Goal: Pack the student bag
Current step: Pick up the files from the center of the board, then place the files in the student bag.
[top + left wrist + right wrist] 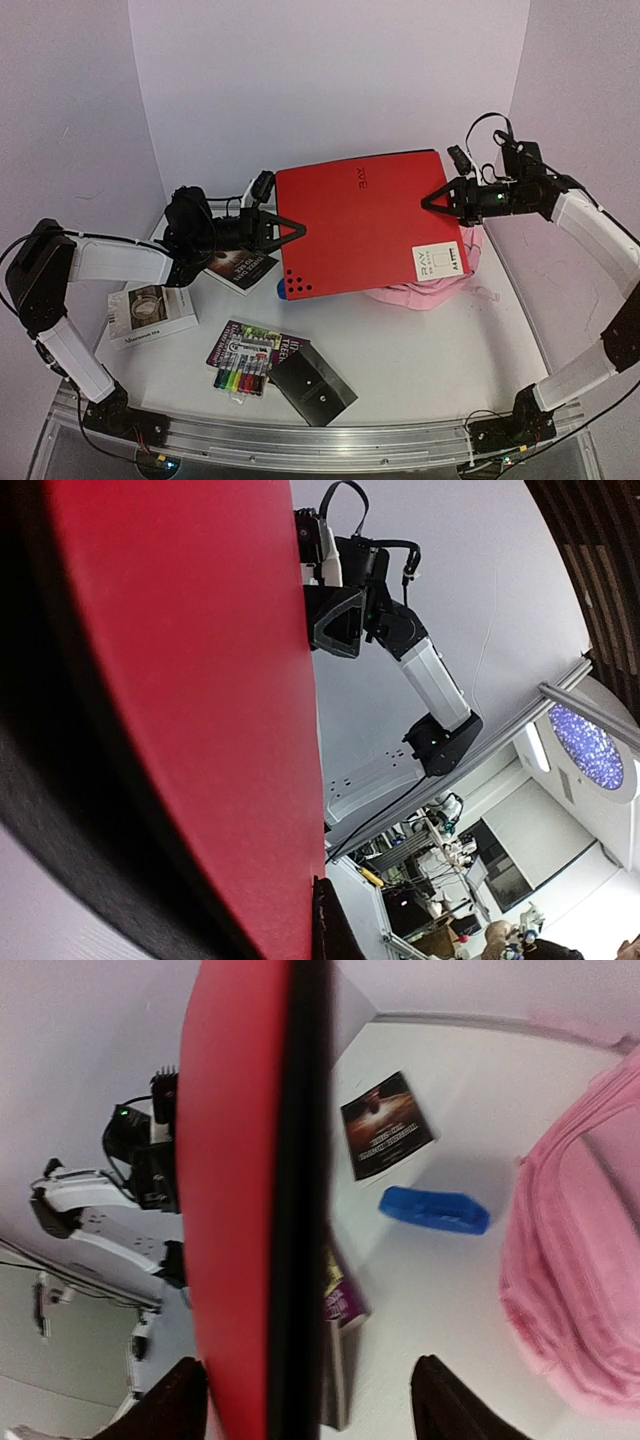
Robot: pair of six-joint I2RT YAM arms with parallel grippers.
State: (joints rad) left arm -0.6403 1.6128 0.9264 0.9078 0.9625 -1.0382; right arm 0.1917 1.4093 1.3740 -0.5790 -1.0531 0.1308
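Over the white tabletop (430, 360), a flat red rectangular case with a black edge (360, 225) sits level between two arms. It hides most of the soft pink fabric backpack (430, 293), which lies on the table beneath the case's right corner. The left gripper (295, 228) is clenched on the case's left edge. The right gripper (432, 199) stands released, jaws wide astride the right edge. A small blue object (279, 290) peeks from under the case, its kind unclear. In front lie a dark-covered book (238, 266), a white book, a pack of coloured markers (245, 365) and a black pouch (315, 387).
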